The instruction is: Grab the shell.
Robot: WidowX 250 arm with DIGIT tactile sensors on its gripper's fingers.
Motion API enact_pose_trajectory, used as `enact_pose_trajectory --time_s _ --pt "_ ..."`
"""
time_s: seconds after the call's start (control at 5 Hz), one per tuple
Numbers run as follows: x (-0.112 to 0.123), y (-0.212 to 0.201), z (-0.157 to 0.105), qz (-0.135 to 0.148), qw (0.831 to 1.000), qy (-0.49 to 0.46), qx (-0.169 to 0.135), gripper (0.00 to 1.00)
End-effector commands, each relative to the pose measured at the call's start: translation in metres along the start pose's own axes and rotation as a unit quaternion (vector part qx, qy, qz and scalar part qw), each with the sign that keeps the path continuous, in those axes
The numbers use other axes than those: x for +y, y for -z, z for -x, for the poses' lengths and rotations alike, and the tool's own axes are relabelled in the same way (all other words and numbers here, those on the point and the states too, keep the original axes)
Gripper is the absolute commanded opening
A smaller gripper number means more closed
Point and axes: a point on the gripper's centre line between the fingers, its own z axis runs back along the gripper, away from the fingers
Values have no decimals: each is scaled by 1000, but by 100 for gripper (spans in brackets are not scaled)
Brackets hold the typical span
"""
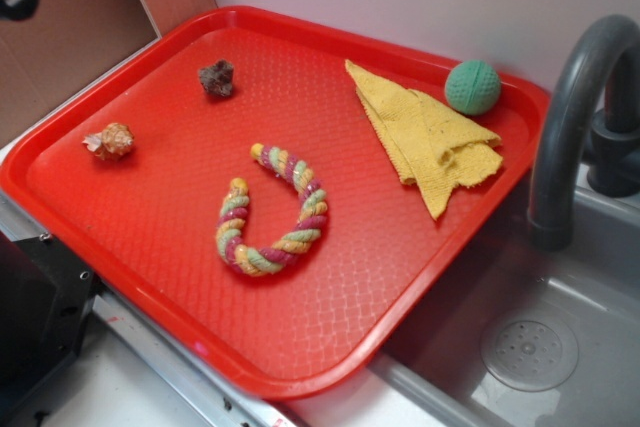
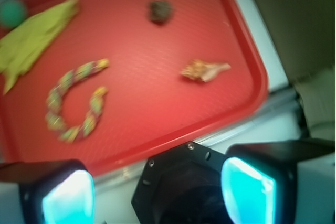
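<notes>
The shell point(image 1: 109, 141), small, tan-orange and knobbly, lies near the left edge of the red tray point(image 1: 150, 247). In the wrist view the shell point(image 2: 203, 70) rests at the tray's right side, far above my gripper point(image 2: 157, 190). My gripper is open, its two cyan pads point(image 2: 247, 190) wide apart with nothing between them. It hangs over the pale counter outside the tray's near rim. In the exterior view only a bit of the arm shows at the top left corner.
A dark brown rock-like lump point(image 1: 216, 78) lies behind the shell. A striped rope ring point(image 1: 272, 212) is mid-tray. A yellow cloth point(image 1: 425, 134) and a green ball point(image 1: 472, 86) are at the back right. A sink with a grey faucet point(image 1: 570, 127) is to the right.
</notes>
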Motion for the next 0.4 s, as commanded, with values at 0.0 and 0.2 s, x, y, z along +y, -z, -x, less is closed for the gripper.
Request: enact_pose_trajectory --time_s 0.0,0.2 --pt "33 52 -30 -26 965 -253 -71 100" --pt "50 91 -45 -25 925 -372 -75 100"
